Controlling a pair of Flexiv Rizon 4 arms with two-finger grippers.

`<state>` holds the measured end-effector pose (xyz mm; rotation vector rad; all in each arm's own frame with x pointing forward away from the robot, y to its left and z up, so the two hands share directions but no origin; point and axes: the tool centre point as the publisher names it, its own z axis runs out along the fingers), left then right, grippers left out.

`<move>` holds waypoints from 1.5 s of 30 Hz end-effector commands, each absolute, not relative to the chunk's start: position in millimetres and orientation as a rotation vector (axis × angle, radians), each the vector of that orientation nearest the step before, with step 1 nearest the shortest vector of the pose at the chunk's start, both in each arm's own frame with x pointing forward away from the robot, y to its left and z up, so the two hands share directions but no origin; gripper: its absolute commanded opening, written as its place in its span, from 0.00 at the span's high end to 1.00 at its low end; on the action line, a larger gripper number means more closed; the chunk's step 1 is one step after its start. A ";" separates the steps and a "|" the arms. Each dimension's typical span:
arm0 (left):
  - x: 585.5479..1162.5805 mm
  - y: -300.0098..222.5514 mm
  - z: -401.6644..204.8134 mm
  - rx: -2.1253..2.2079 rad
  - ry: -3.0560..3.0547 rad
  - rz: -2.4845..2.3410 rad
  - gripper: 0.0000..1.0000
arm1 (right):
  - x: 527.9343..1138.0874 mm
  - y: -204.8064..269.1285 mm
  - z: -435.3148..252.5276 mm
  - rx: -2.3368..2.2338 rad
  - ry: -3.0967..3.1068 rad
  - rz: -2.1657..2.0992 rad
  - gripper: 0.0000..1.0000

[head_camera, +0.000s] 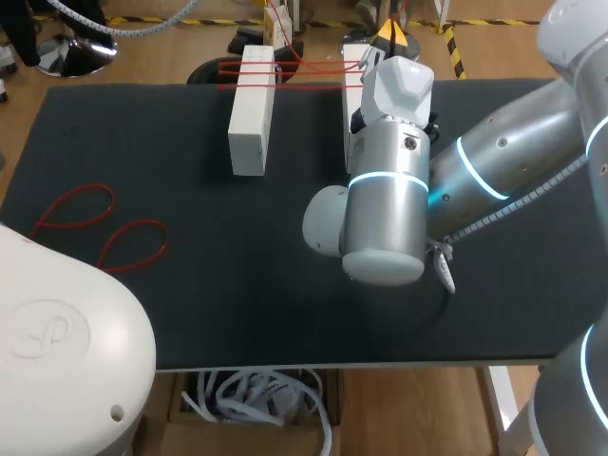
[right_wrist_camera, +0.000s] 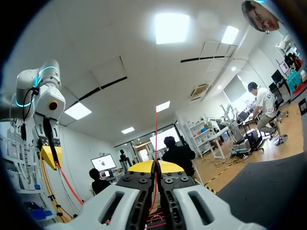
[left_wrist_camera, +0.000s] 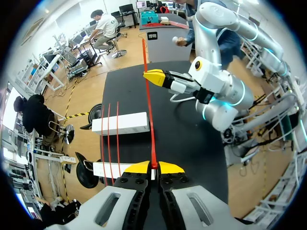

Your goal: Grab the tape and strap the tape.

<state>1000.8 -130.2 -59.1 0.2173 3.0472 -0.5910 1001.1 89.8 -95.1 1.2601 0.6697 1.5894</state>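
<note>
Left hand (left_wrist_camera: 153, 166) clenched on one end of the red tape (left_wrist_camera: 150, 120); right hand (right_wrist_camera: 156, 166) clenched on the other. Tape hangs slack between them over the table (head_camera: 209, 304), by the two white blocks (head_camera: 251, 114) at its far side.

Treating the bench (head_camera: 237, 313) as a clock face from the head view: the two blocks sit side by side up at 12, left block (head_camera: 251, 112) nearer 11, right block (head_camera: 353, 90) just past 12 and half hidden behind the right arm (head_camera: 385, 209), which comes in from 3 to the middle. A few tape lines (head_camera: 309, 68) bridge the blocks' far ends. Two tape loops (head_camera: 103, 226) lie flat at 9, well apart from the blocks. The tape strand (left_wrist_camera: 150, 120) runs between the left jaws and right jaws, above the bench.
</note>
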 end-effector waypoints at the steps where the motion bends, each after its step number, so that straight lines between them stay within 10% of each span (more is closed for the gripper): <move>1: 1000.5 -130.3 -58.2 0.215 3.050 -0.586 1.00 | 1001.2 86.6 -87.7 1.271 0.685 1.587 1.00; 45: 1000.5 -130.3 -58.2 0.215 3.050 -0.586 1.00 | 989.8 72.0 -26.7 1.167 1.314 1.072 1.00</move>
